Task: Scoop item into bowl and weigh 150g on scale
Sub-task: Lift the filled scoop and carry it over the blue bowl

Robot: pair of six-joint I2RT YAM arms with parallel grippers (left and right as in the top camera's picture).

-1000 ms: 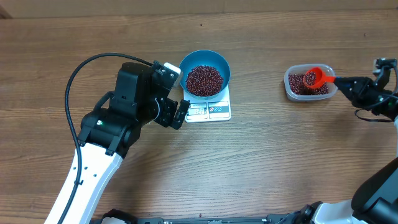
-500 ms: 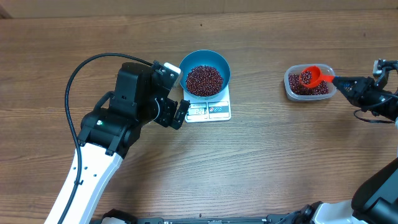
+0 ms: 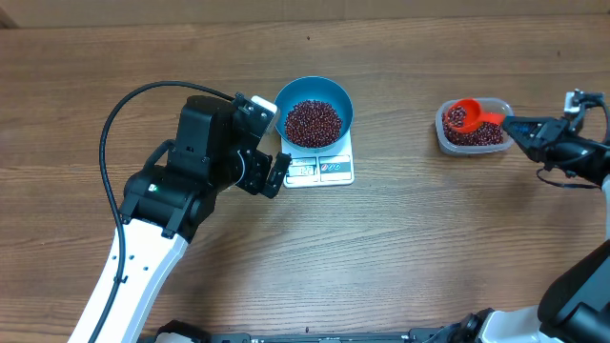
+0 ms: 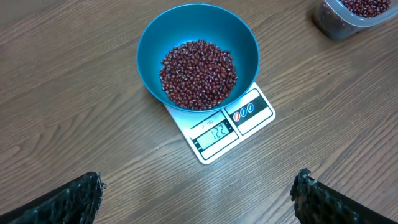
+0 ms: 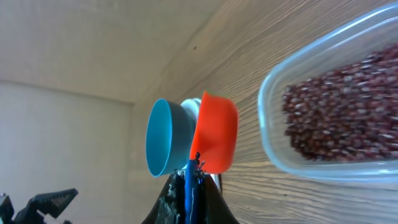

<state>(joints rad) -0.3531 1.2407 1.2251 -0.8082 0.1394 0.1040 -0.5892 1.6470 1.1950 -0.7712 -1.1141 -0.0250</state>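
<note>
Since a second ago my right gripper [image 3: 518, 127], clamped on the handle of the orange-red plastic scoop [image 3: 463, 114], has lifted a load of tiny dark red beans [image 3: 458, 116] clear of the clear plastic tub [image 3: 474, 151], so I judge another serving is under way. The round light-blue bowl [image 3: 286, 99] on the small white scale [image 3: 329, 170] lies well apart, straight ahead of its fingertips. My left gripper [image 4: 196, 193] hangs wide apart and empty, just short of the scale.

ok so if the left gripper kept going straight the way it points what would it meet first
Probably the small flat white rectangular scale, at its display edge; the round deep light blue bowl stands on it just beyond. How high the left gripper rides is unclear.
</note>
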